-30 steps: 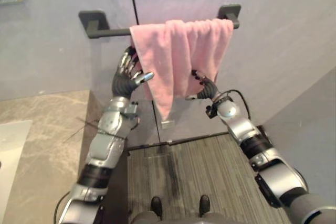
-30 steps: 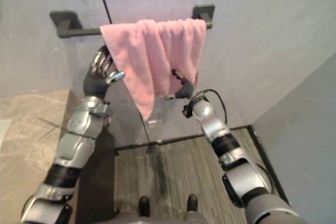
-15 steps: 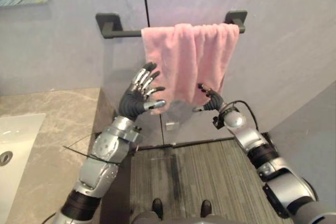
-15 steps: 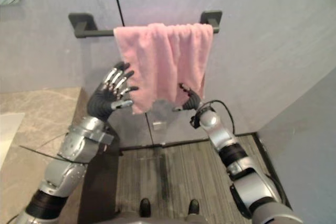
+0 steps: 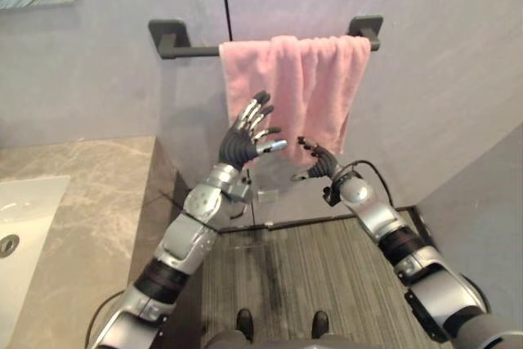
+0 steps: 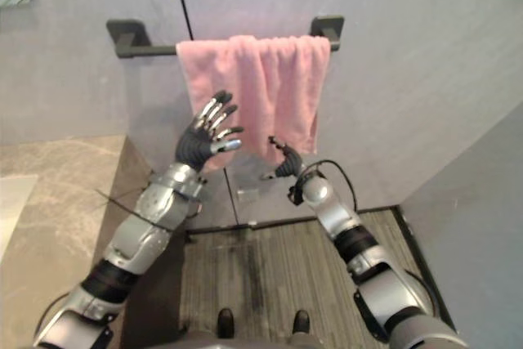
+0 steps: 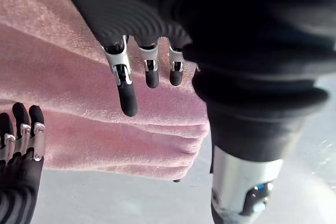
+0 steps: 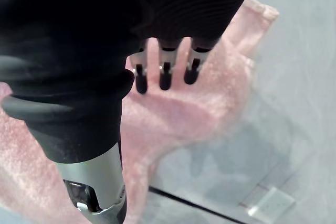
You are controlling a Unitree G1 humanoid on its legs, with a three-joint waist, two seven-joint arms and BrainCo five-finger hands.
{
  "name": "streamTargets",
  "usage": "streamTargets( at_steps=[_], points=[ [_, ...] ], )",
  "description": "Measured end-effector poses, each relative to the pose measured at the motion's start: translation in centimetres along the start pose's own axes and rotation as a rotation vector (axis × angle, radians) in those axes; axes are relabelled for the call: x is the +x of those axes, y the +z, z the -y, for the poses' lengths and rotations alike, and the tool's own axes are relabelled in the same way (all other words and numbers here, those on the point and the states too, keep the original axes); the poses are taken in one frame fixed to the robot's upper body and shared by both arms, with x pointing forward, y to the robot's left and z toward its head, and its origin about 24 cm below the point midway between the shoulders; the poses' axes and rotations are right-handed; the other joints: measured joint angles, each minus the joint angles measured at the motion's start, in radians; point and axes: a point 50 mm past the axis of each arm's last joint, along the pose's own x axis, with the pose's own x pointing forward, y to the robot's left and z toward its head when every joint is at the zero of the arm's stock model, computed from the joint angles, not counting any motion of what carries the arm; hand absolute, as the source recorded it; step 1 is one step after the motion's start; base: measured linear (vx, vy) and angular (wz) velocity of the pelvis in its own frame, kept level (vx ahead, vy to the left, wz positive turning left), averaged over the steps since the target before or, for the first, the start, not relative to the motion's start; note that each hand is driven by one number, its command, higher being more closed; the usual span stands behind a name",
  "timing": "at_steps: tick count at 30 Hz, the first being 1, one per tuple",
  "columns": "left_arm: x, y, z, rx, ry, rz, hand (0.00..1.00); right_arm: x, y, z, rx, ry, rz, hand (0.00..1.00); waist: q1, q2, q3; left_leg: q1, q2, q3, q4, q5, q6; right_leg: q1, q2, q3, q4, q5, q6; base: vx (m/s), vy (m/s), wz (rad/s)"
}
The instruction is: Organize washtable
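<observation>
Pink towel (image 5: 296, 91) hangs over a dark towel bar (image 5: 189, 49) on the grey wall (image 5: 458, 63), upper centre of the frame. It is bunched toward the bar's right end, with vertical folds and an uneven lower hem. Left hand (image 5: 248, 130) is raised in front of the towel's lower left portion, fingers straight and spread, thumb apart, holding nothing; whether the fingertips touch the cloth cannot be determined. Right hand (image 5: 317, 163) sits just under the lower hem, centre of the frame, fingers loosely extended with nothing between them. A stone countertop (image 5: 90, 202) with a white sink (image 5: 20, 218) occupies the lower left. Assessment: the towel is light, soft and limp; it will offer no resistance, will sag wherever unsupported, and will likely slide along or off the smooth bar if pulled from one side. Recommended hold: pinch the lower hem at its two corners, one hand each, or take the side edges, and draw evenly so the cloth spreads flat.
</observation>
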Motion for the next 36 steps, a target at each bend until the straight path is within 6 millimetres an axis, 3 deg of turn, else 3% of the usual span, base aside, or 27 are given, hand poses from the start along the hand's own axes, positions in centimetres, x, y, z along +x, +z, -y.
streamTargets(
  at_steps=[7,12,22,26,30,36],
  points=[
    [2.5,0.4,-0.4,0.059,0.032,0.001,0.0,1.4,2.1,0.6,-0.005,-0.031,0.035,0.0,-0.015,-0.009,0.002,-0.022,0.0,0.027,0.0,0.005,0.002,-0.038,0.003,0.029,0.0,0.011,-0.001,-0.01,-0.002,-0.12],
    [4.6,1.2,-1.1,0.098,0.069,0.013,0.0,2.5,4.1,1.1,-0.011,-0.066,0.072,0.0,-0.016,-0.034,0.01,-0.057,0.001,0.051,0.0,0.011,0.003,-0.085,0.007,0.054,0.0,0.028,-0.008,-0.01,0.0,-0.13],
    [7.0,2.6,-2.8,0.123,0.174,0.028,0.0,4.0,7.3,2.4,-0.03,-0.109,0.123,0.0,-0.018,-0.052,0.033,-0.091,0.001,0.052,0.0,0.021,0.004,-0.119,0.008,0.055,0.0,0.041,-0.011,0.0,0.0,0.0],
    [7.2,3.1,-3.6,0.114,0.214,0.042,0.0,4.1,8.0,2.9,-0.03,-0.134,0.142,0.0,-0.018,-0.052,0.054,-0.092,-0.001,0.052,0.0,0.021,0.004,-0.12,0.007,0.055,0.0,0.041,-0.011,0.0,0.0,0.0],
    [7.0,3.3,-5.1,0.1,0.29,0.043,0.0,4.1,8.0,3.7,0.005,-0.169,0.14,0.0,-0.019,-0.051,0.056,-0.095,0.0,0.052,0.0,0.021,0.003,-0.123,0.008,0.054,0.0,0.041,-0.011,0.02,-0.002,0.0],
    [6.9,3.7,-5.9,0.096,0.323,0.054,0.0,3.9,7.7,5.2,0.06,-0.226,0.128,0.0,-0.02,-0.051,0.063,-0.089,0.0,0.052,0.0,0.022,0.004,-0.117,0.007,0.055,0.0,0.042,-0.012,0.0,0.0,0.0]
  ],
)
